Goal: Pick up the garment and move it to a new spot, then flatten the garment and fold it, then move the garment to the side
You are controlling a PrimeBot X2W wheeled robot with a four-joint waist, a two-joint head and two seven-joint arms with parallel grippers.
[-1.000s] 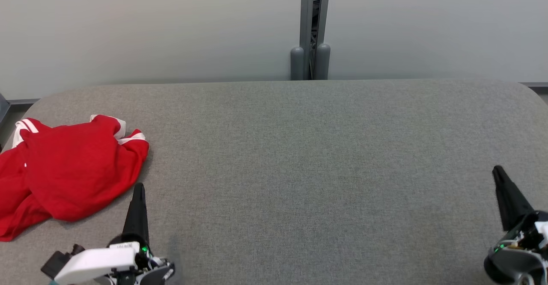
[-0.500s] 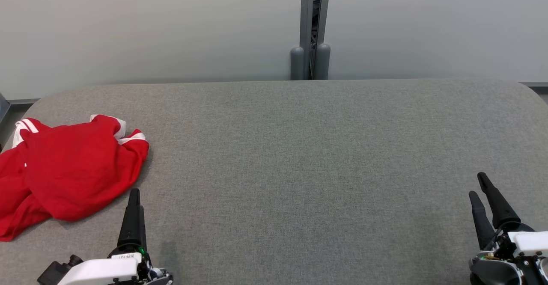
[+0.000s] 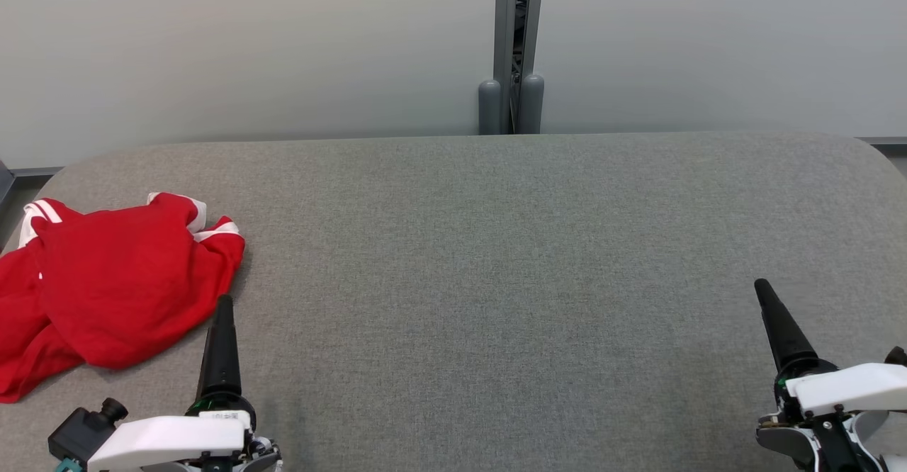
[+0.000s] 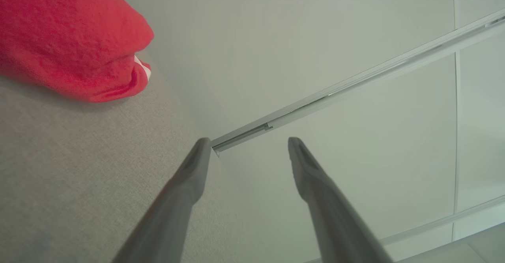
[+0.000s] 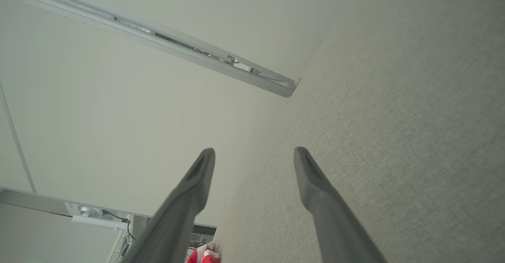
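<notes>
The garment (image 3: 113, 281) is red with white stripes and lies crumpled at the left end of the grey table (image 3: 496, 245). My left gripper (image 3: 224, 302) sits at the lower left, its tip just off the garment's near right edge and not touching it. In the left wrist view the left gripper (image 4: 248, 142) is open and empty, and the garment (image 4: 67, 38) lies up and to the left of it. My right gripper (image 3: 762, 288) hovers far away at the lower right. In the right wrist view the right gripper (image 5: 254, 150) is open with nothing between its fingers.
The table is covered in grey fabric with rounded corners, and its far edge meets pale wall panels. A grey post (image 3: 511, 47) stands behind the middle of that edge. A wide stretch of bare tabletop separates the two grippers.
My right gripper has moved left along the near edge. The left gripper drew back slightly, then came forward again beside the garment. The garment has not moved.
</notes>
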